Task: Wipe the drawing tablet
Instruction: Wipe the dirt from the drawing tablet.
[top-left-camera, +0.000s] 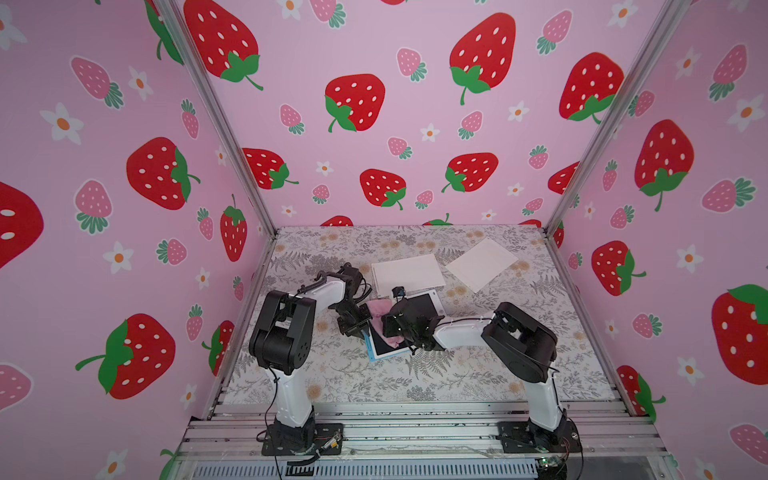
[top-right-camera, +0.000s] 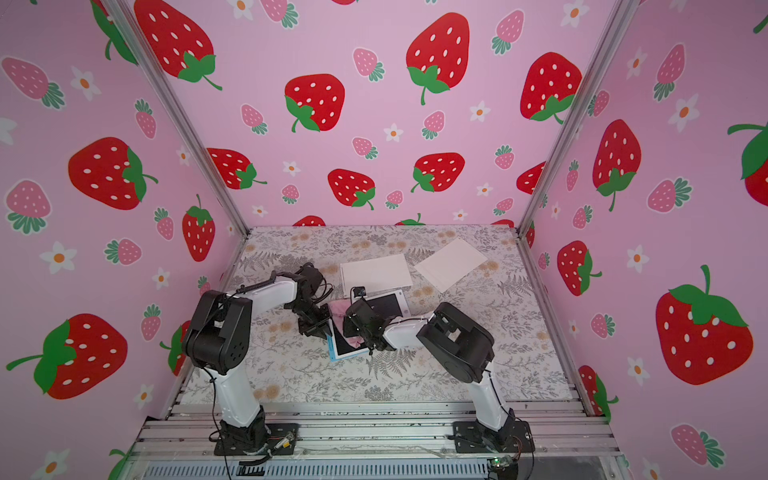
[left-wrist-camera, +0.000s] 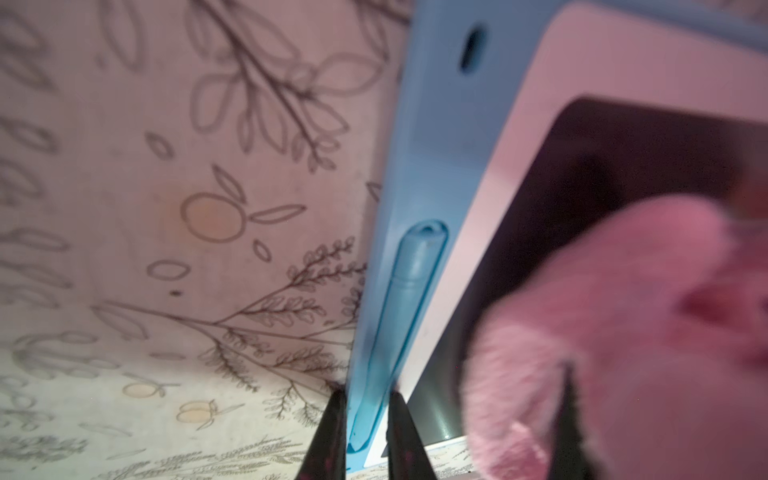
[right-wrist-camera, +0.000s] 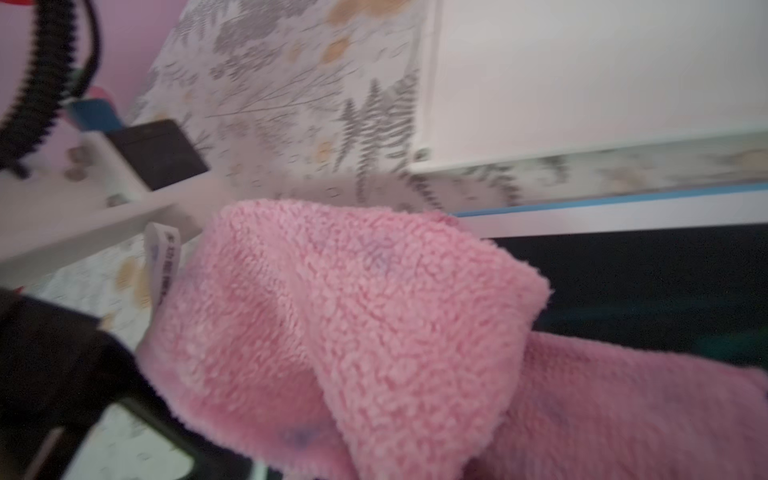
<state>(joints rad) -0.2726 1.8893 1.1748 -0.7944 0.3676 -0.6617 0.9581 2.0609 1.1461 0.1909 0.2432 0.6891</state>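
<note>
L gripper is pinching narrow on the blue side edge of the drawing tablet, its fingertips sitting either side of the stylus that's lying in its slot. R gripper is clamping tight on the pink cloth, which is bunching over its fingers, hiding them, and draping onto the dark screen. Tablet's lying flat on the floral table, btwn both grippers and directly under the R one. A white sheet is lying just beyond the grippers, beside the tablet's far edge, w/ a second sheet farther out.
</note>
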